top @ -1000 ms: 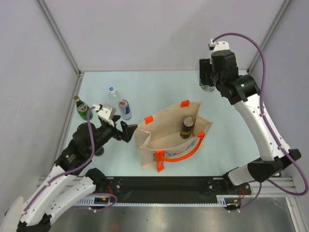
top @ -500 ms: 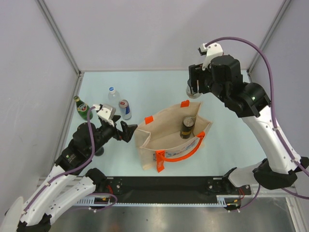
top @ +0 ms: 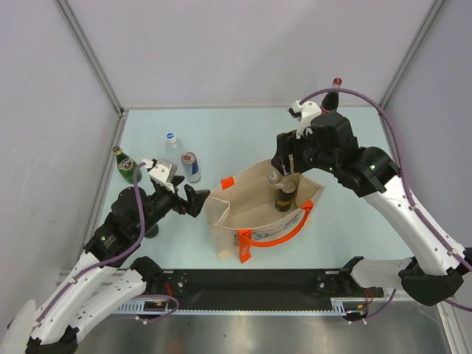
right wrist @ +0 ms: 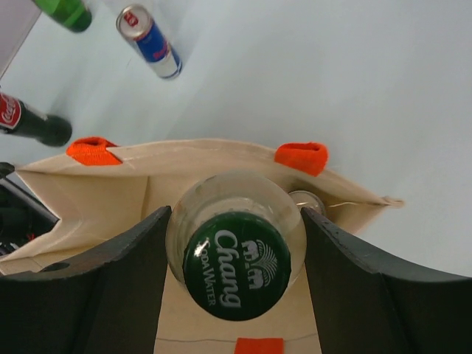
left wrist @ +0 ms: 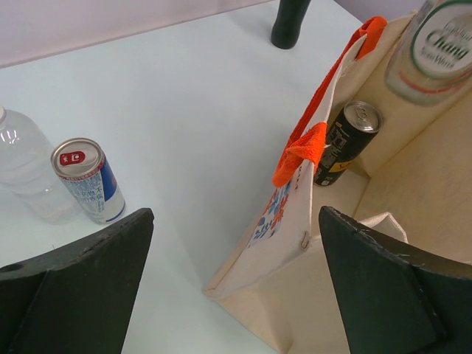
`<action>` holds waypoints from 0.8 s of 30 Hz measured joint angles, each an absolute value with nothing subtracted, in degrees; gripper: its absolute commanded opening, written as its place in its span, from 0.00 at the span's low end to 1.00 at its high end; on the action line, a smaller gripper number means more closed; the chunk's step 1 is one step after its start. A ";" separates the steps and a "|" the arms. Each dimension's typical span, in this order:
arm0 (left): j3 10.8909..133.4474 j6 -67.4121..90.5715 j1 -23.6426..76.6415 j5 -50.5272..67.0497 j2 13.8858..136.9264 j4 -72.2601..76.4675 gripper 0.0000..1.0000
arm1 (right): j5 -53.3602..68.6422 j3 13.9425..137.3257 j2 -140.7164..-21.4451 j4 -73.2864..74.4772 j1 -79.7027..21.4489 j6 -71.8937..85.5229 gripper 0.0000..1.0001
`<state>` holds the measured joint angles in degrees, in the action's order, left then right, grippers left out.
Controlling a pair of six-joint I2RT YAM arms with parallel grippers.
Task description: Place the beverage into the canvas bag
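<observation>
Canvas bag (top: 249,193) holds black can (top: 285,198), right gripper (right wrist: 234,254) clasping bottle (left wrist: 439,48) above; left gripper (left wrist: 234,247) spread, blue can (left wrist: 85,181) beside

Bright, diffuse overhead light leaves soft, faint shadows on the table (top: 243,133); all 3 views look sharp.

The green label (right wrist: 236,274) of the glass bottle (right wrist: 190,215) between the right claw's (right wrist: 233,243) fingers reads "Chang SODA WATER". The bottle's label (left wrist: 441,40), beyond and right of the left claw (left wrist: 234,221), shows "Chang". Far left of the right claw, a dark bottle (right wrist: 33,125) bears a red label with Coca-Cola script, partly cut off. Print on the blue-and-silver can (right wrist: 149,40) and the black can (left wrist: 345,144) is illegible.
</observation>
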<state>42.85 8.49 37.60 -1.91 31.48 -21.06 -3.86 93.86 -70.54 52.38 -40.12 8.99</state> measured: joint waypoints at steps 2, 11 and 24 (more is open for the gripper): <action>42.85 8.49 37.60 -1.91 31.48 -21.06 1.00 | -2.68 90.48 -70.43 50.22 -40.66 9.47 0.00; 42.85 8.49 37.60 -1.93 31.44 -21.06 1.00 | 0.51 79.18 -70.32 41.32 -42.02 10.24 0.00; 42.85 8.49 37.60 -1.93 31.44 -21.06 1.00 | 0.47 63.72 -69.71 28.23 -43.03 4.29 0.00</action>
<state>42.85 8.49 37.60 -1.93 31.44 -21.06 0.47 63.72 -69.71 28.23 -43.03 4.29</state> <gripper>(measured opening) 0.996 0.700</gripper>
